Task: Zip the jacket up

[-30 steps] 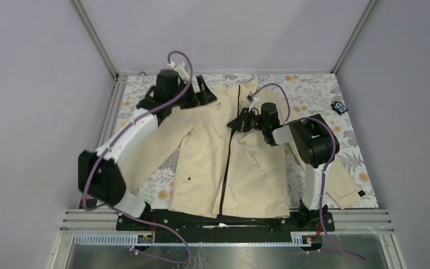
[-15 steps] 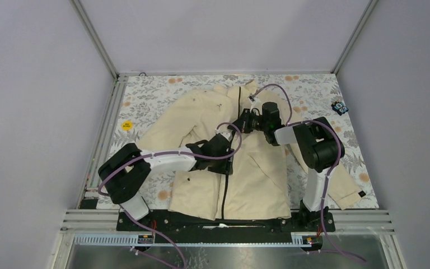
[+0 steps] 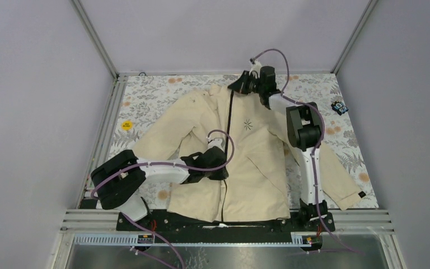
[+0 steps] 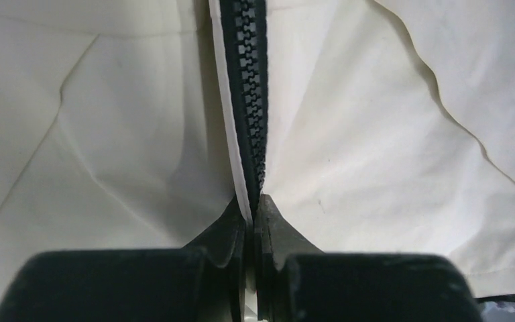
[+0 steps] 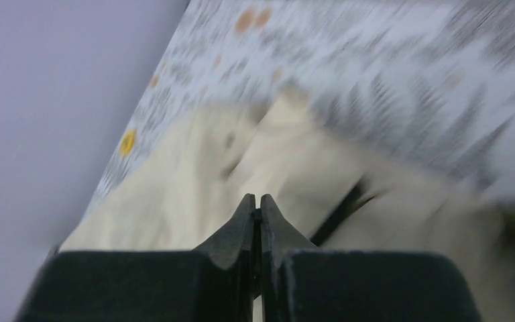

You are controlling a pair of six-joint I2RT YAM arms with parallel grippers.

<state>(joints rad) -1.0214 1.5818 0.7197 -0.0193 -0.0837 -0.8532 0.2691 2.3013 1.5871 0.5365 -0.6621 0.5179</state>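
The cream jacket (image 3: 257, 151) lies flat, collar at the far side. Its dark zipper (image 3: 228, 134) runs closed from the hem up to the collar. My left gripper (image 3: 221, 171) is shut low on the front. In the left wrist view the left gripper (image 4: 253, 204) pinches the pale front edge beside the zipper teeth (image 4: 248, 67). My right gripper (image 3: 239, 85) is at the collar, shut. The right wrist view is blurred. There the right gripper (image 5: 256, 201) shows a small dark piece between its tips, apparently the zipper pull, above the jacket (image 5: 188, 188).
A floral cloth (image 3: 151, 95) covers the table, with a yellow sticker (image 3: 126, 125) at the left and a small dark-blue object (image 3: 340, 106) at the far right. Metal frame rails and grey walls enclose the table. The sleeves spread out to both sides.
My left arm swung from above the upper jacket down to the lower front and shut on the zipper edge. My right gripper rose from the chest to the collar, and the zipper is closed behind it.
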